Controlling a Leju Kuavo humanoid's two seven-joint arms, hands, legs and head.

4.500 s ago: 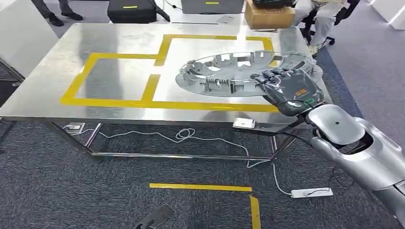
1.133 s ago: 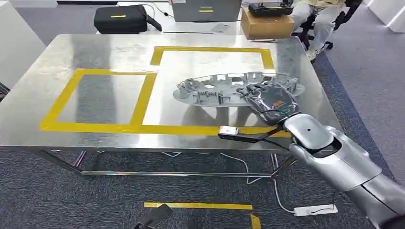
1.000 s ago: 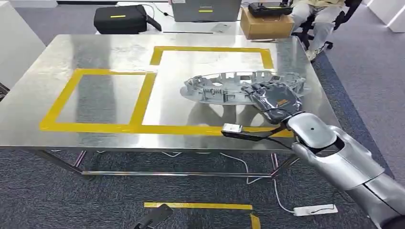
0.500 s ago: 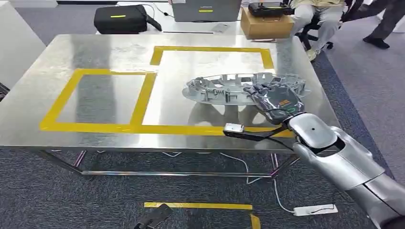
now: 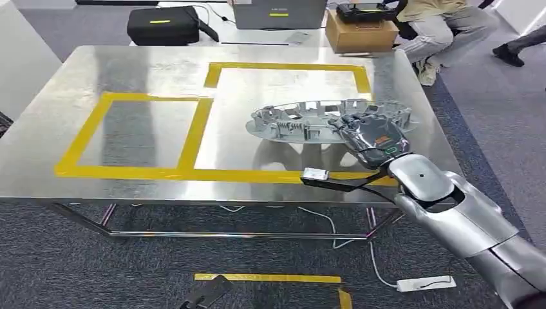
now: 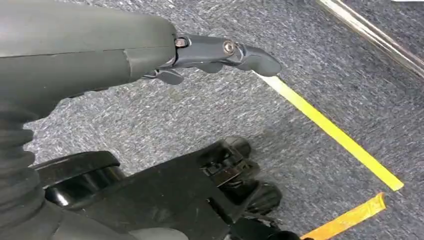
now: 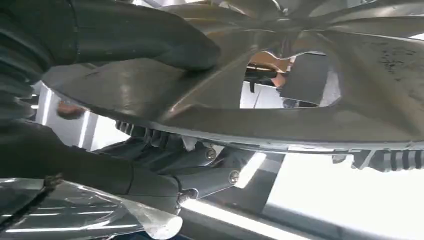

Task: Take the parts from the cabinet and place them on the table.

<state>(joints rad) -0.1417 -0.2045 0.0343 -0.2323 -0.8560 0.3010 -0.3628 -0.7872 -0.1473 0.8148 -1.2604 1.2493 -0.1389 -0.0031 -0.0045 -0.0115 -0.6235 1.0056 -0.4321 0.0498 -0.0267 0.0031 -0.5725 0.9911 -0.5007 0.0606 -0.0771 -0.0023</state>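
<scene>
Far left of the head view: a pale cabinet side (image 5: 22, 61) beside the steel tabletop (image 5: 154, 138), marked with two adjoining yellow tape rectangles (image 5: 193, 132). Behind the tabletop, on a white table: a black bag (image 5: 164, 24), a grey case (image 5: 280, 13) and a cardboard box (image 5: 360, 31). Under the tabletop: white cable (image 5: 322, 219) on grey carpet (image 5: 129, 270), yellow floor tape (image 5: 267, 278), a power strip (image 5: 426, 283) to the right.

Left hand (image 6: 220, 52) seen from its wrist camera hanging above the carpet, fingers stretched out and apart, holding nothing.

Right of centre on the tabletop: the grey round ribbed part (image 5: 302, 121), inside the right-hand tape rectangle, near the tabletop's right edge; cannot tell whether resting on the surface or just above it. Gripped at its near right rim by the right hand (image 5: 372, 135); from the right wrist camera, thumb (image 7: 145, 37) pressed on one face of the part (image 7: 310, 90) and fingers (image 7: 170, 160) curled against the other.

Far right, beyond the tabletop: a seated person's legs (image 5: 444, 29)
</scene>
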